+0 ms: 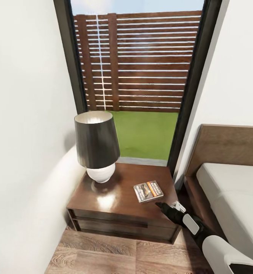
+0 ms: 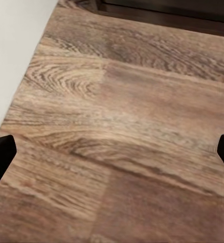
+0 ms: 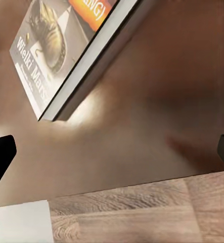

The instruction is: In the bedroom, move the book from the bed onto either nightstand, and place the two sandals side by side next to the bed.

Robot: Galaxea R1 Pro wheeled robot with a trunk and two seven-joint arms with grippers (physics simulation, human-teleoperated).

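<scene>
The book (image 1: 148, 190) lies flat on the dark brown nightstand (image 1: 115, 198), in the middle of its right half; its grey cover with an orange band also shows close up in the right wrist view (image 3: 61, 50). My right gripper (image 1: 161, 206) hovers just off the book's near edge, open, its two dark fingertips (image 3: 0, 152) spread wide with nothing between them. The left gripper (image 2: 112, 152) hangs open over bare wood-plank floor (image 2: 122, 101). The bed (image 1: 233, 182) with its pale mattress and brown headboard stands to the right of the nightstand.
A lamp (image 1: 96, 146) with a dark shade and white base occupies the nightstand's left half. White wall (image 1: 23, 114) closes in on the left. Behind the nightstand a tall dark-framed window (image 1: 138, 76) shows a slatted fence and grass.
</scene>
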